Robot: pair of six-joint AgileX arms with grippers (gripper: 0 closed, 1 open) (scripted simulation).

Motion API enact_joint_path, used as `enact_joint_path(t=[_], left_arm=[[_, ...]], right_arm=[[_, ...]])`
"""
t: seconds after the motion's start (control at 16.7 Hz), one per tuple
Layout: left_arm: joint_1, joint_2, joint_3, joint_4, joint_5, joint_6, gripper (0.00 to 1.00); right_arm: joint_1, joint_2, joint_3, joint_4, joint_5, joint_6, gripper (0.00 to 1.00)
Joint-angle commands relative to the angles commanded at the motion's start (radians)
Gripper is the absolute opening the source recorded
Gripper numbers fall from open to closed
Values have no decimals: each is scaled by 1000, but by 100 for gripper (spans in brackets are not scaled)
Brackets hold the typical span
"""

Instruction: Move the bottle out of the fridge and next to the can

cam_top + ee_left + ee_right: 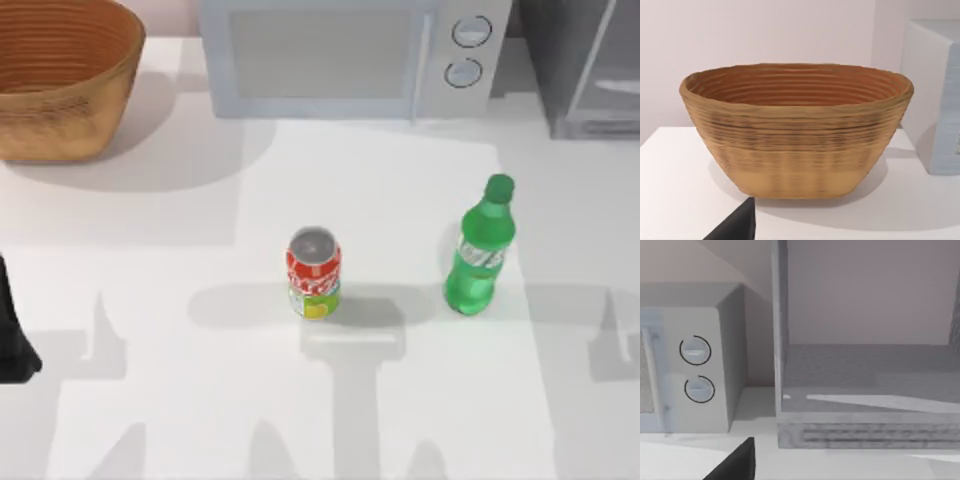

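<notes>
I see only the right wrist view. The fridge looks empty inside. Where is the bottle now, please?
Observer: The green bottle stands upright on the table, to the right of the can in the top view, with a gap between them.
Operator: Does the can stand also?
Observer: Yes, it is upright, near the table's middle.
Operator: What is left of the microwave?
Observer: A woven basket, at the table's far left corner; the left arm is at the left edge.
</notes>
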Motion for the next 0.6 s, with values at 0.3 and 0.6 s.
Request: enact_joint_path(t=[0.3,0.6], left_arm=[[0,0,0,0,0,0,100],[0,0,0,0,0,0,100]], right_arm=[[1,-200,165,-354,-3,1,100],[0,-438,360,-814,-5,-1,100]])
